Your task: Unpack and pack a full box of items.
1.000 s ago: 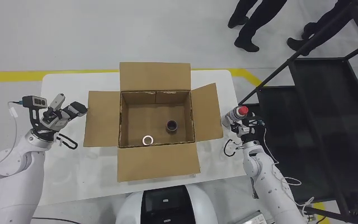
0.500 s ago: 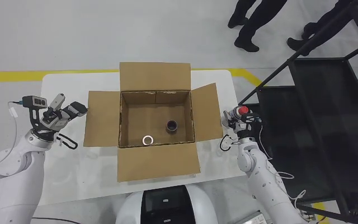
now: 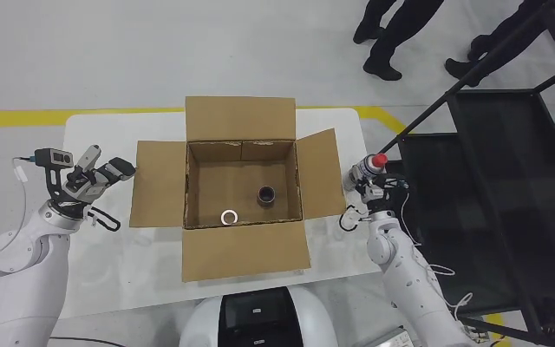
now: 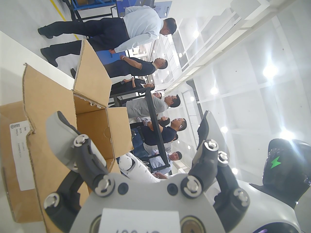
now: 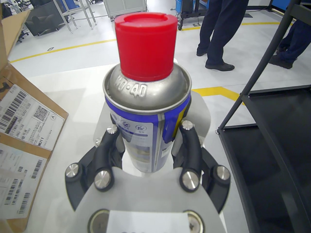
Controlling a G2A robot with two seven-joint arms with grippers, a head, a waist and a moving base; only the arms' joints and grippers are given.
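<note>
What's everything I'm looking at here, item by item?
box: one, brown cardboard, flaps open, middle of the table
table: one, white, under the box
tin: one, dark, inside the box
ring: one, white, inside the box near its front wall
spray can: one, blue and silver with red cap, right of the box
rack: one, black, right of the table
left end effector: grey and black, open, left of the box
right end effector: shut on the spray can

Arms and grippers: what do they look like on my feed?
The left arm and right arm are glossy white shells. The left gripper and right gripper match: grey-white base with a printed label, black linkages with silver bolts, pale finger pads. Black cables loop at each wrist.
</note>
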